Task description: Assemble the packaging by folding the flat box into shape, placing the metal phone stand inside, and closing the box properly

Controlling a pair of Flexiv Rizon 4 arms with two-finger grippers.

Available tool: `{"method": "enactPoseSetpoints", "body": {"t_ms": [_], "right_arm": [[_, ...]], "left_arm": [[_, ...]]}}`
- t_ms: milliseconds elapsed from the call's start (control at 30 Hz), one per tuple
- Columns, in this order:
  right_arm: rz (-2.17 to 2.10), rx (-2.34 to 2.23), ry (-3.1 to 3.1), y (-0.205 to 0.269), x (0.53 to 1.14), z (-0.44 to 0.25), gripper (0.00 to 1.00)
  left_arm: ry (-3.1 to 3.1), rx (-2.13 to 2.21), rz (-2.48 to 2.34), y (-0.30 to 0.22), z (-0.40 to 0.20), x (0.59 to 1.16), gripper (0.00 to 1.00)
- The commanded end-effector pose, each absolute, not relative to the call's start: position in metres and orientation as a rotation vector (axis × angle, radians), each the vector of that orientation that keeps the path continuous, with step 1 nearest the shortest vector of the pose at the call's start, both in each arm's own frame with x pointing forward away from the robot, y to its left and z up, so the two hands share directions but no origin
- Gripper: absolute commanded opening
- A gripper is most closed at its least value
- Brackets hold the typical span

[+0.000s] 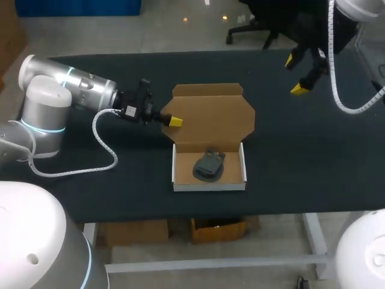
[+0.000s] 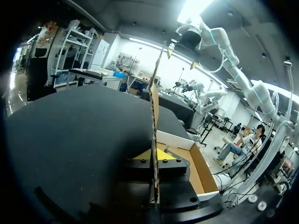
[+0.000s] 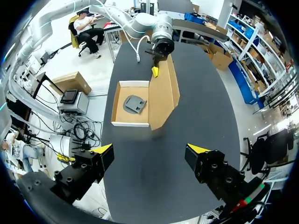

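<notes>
**Head view.** Item 1: brown cardboard box tray [image 1: 209,186] with white outer walls, folded into shape, is sitting near the middle of the black tabletop [image 1: 301,156]. Item 2: dark grey metal phone stand [image 1: 209,165] is lying inside the tray. Item 3: brown cardboard lid flap [image 1: 213,117], hinged to the tray's far wall, is standing open at a slant, held up by the left pincer. Left pincer [image 1: 173,121] is meeting the flap's left edge. Right pincer [image 1: 295,74] is hovering above the far right of the tabletop, well apart from the box, its fingers spread and holding nothing.

**Left wrist view.** The lid flap [image 2: 156,107] is showing edge-on, running upright between the fingers of the left pincer [image 2: 155,154], which appears to be clenching on it from both sides. A corner of the box tray [image 2: 175,139] is showing just beside it on the tabletop [image 2: 70,130]. The stand is hidden here.

**Right wrist view.** The right pincer [image 3: 151,149] is hanging released over bare tabletop [image 3: 177,186]. Ahead of it, the box tray [image 3: 130,124] is holding the phone stand [image 3: 134,103], and the lid flap [image 3: 163,95] is rising at a slant with the left pincer [image 3: 154,71] at its edge.

**Status.** Folding and loading are looking done. Swinging the lid over and tucking it in is left to do.
</notes>
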State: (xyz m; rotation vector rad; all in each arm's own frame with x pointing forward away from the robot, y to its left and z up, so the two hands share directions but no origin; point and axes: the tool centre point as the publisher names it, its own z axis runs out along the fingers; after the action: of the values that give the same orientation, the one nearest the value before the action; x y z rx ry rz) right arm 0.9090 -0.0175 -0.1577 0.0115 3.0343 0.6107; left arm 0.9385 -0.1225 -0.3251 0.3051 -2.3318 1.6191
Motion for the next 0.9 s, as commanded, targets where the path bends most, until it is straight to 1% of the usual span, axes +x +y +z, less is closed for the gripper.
{"method": "enactPoseSetpoints", "body": {"t_ms": [33, 600, 900], "right_arm": [[0.517, -0.004, 3.068, 0.000, 0.925, -0.151, 1.00], [0.401, -0.038, 3.092, 0.039, 0.969, -0.141, 1.00], [0.336, -0.054, 3.105, 0.054, 0.977, -0.138, 1.00]], "left_arm": [[-2.331, 0.305, 1.623, -0.122, -0.327, 0.938, 0.00], [-2.331, 0.305, 1.623, -0.122, -0.327, 0.938, 0.00], [-2.376, 0.292, 1.635, -0.122, -0.325, 0.933, 0.00]]}}
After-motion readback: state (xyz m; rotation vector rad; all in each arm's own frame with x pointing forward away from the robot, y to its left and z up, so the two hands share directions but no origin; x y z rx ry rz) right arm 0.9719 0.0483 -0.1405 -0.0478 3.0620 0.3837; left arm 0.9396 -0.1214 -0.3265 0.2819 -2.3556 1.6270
